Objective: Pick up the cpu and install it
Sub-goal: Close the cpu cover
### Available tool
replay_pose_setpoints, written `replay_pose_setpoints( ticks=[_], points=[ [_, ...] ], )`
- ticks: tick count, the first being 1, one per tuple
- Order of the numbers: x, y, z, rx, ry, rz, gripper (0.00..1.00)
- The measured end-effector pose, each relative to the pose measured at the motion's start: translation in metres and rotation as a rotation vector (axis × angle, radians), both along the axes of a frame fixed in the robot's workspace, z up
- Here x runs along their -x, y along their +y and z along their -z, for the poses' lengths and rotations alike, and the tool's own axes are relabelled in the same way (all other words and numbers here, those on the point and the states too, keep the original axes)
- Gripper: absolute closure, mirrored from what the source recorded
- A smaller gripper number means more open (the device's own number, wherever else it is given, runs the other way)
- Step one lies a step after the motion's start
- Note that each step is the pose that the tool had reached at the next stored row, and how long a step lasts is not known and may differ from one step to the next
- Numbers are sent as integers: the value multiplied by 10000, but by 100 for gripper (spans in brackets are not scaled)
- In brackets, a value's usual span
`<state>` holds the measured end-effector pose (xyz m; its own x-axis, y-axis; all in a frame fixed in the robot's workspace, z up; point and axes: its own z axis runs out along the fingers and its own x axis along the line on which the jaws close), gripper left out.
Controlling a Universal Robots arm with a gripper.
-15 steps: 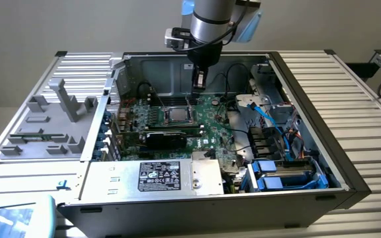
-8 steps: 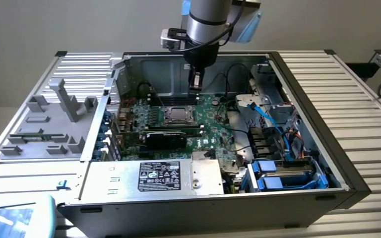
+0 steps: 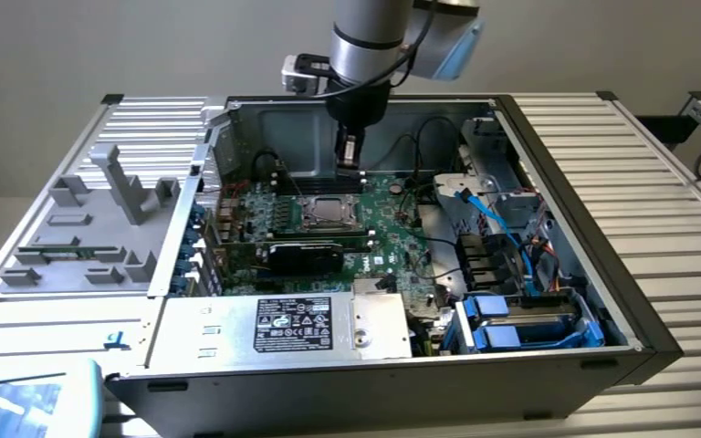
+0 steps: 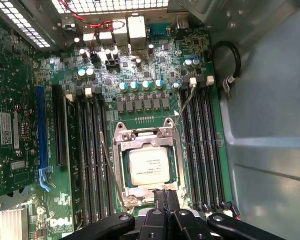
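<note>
On the exterior view's left, a grey moulded tray (image 3: 83, 228) lies on the ribbed metal table (image 3: 643, 182). In the middle stands the open computer case (image 3: 546, 365), where the cpu (image 4: 151, 166) lies flat in its socket on the green board (image 4: 155, 65). The gripper (image 3: 348, 167) hangs just above the socket's edge, fingers pressed together, pinching nothing. We judge the chip placed and the seating in hand. Any further move calls for a light, straight touch, clear of the thin latch wires (image 4: 112, 170). To the right run blue cables (image 3: 492, 228). Behind is a plain grey wall (image 3: 83, 46).
</note>
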<state>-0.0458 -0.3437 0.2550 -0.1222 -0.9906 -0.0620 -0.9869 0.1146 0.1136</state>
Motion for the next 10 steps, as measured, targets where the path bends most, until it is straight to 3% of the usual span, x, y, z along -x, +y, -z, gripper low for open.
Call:
replay_pose_setpoints(
  ticks=[10],
  points=[
    [252,-22,97,-16,1,27,88]
  ],
)
